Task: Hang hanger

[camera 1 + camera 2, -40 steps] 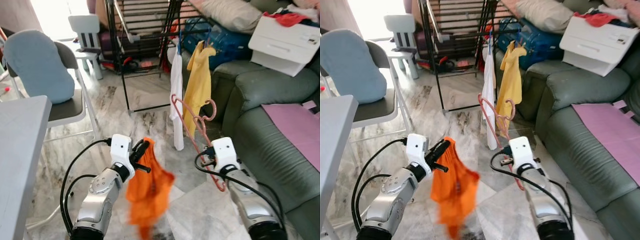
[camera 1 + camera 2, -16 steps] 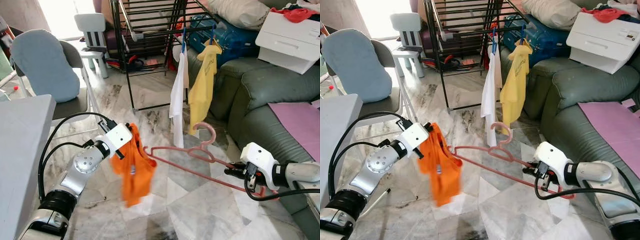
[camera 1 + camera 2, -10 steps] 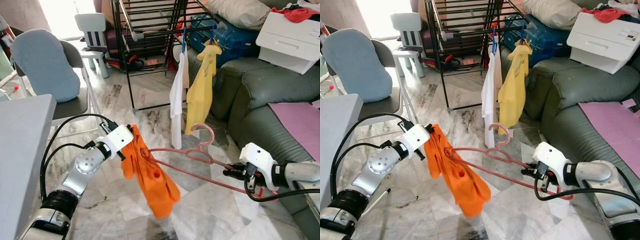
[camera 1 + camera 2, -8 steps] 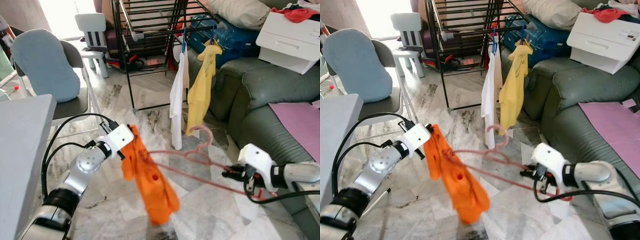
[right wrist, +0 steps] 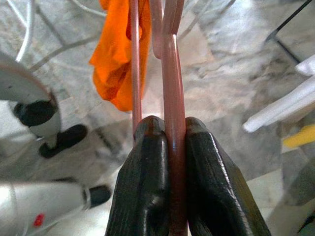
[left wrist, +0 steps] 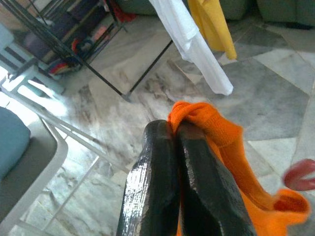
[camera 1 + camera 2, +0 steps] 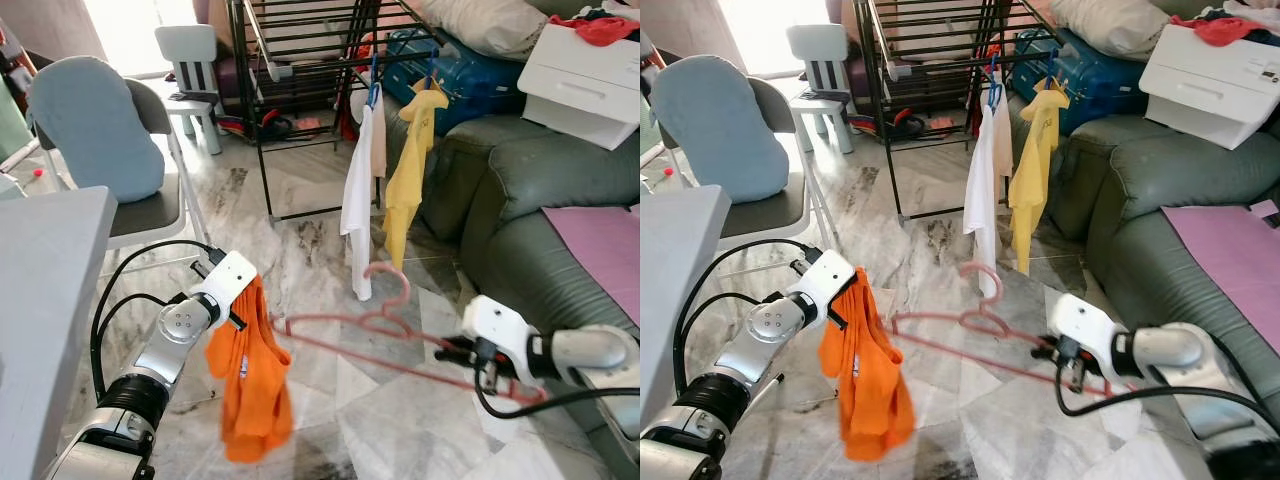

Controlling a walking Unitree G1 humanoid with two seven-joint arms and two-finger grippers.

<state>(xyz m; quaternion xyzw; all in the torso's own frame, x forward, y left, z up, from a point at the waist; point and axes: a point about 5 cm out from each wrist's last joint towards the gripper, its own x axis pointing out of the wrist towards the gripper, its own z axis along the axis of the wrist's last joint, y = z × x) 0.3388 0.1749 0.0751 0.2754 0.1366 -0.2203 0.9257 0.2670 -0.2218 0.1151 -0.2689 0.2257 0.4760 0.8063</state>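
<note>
An orange garment (image 7: 250, 390) hangs limp from my left gripper (image 6: 173, 129), which is shut on its bunched top edge. My right gripper (image 5: 167, 128) is shut on the upper bar of a pink hanger (image 7: 370, 325) and holds it nearly flat above the floor. The hanger's hook (image 7: 392, 283) points up. Its far end reaches to the garment's top, just beside the left gripper; whether it goes inside the cloth I cannot tell. In the right wrist view the orange garment (image 5: 118, 54) shows beyond the hanger bars (image 5: 170, 73).
A black drying rack (image 7: 300, 70) stands ahead with a white garment (image 7: 358, 200) and a yellow one (image 7: 405, 180) hanging on it. A green sofa (image 7: 540, 200) runs along the right, a grey table (image 7: 40, 300) and a chair (image 7: 100, 130) on the left. Marble floor lies between.
The orange garment has swung down from a slanted spread to hang straight under the left gripper. The right gripper and hanger have shifted a little to the left.
</note>
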